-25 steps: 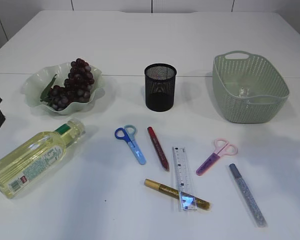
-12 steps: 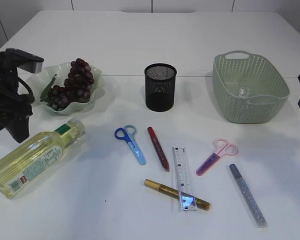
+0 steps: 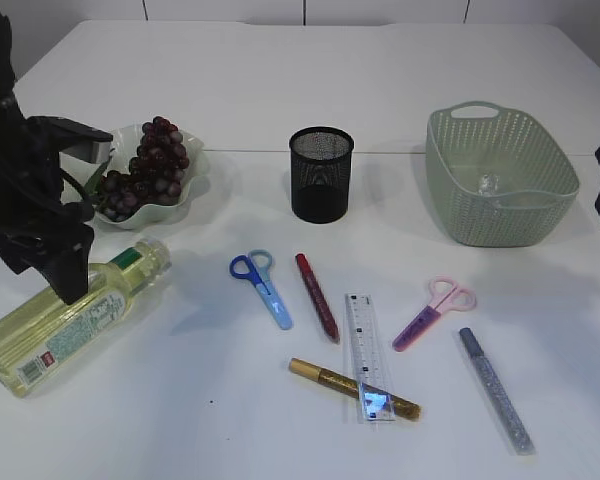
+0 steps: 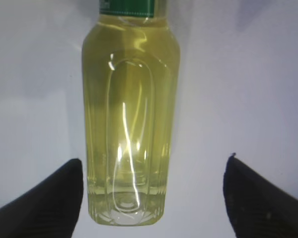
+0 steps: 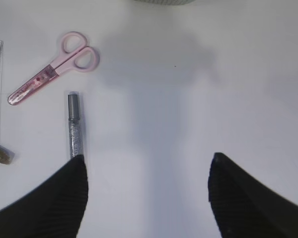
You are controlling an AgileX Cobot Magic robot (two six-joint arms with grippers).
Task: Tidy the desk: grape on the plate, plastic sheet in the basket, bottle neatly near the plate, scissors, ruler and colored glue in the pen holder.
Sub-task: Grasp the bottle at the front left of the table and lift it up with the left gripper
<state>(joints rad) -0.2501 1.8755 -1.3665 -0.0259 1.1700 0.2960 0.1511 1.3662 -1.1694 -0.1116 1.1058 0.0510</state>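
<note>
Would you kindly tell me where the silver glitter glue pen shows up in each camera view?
Exterior view: silver glitter glue pen lies lower right, right of the ruler.
Left wrist view: not in it.
Right wrist view: left of centre, partly hidden.
Shared landmark: pink scissors, just up-left of the pen in both views.

White table (image 3: 400,80) fills view; pale panelled wall (image 3: 280,10) behind far edge; soft even light.

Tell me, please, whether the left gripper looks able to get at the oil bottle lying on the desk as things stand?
Probably yes. The left gripper hangs right over the oil bottle with its jaws spread wider than the body, one finger on each side, and nothing lies between them. The bottle lies on its side on bare desk.
</note>
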